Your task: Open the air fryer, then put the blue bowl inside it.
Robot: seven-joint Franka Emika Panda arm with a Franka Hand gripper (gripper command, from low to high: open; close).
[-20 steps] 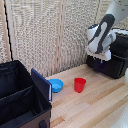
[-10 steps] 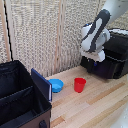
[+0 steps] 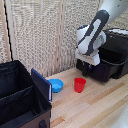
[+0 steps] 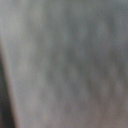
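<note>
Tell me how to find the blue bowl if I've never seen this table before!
Start at the big black fabric case on the exterior view's left of the wooden table. Right beside it sits the blue bowl. It's round, shallow and bright blue, while its neighbour, the red cup, is taller and red.

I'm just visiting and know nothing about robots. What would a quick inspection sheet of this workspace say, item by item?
Surface: light wooden table.
Job's things: blue bowl on the table beside the red cup; black air fryer at the exterior view's right, drawer apparently pulled out.
Clutter: open black fabric case at the exterior view's left.
Gripper: the white arm hangs in front of the fryer; fingers too unclear to judge.
Cables: nothing seen.
Surroundings: pale slatted screen behind. The wrist view is only a grey blur.
</note>
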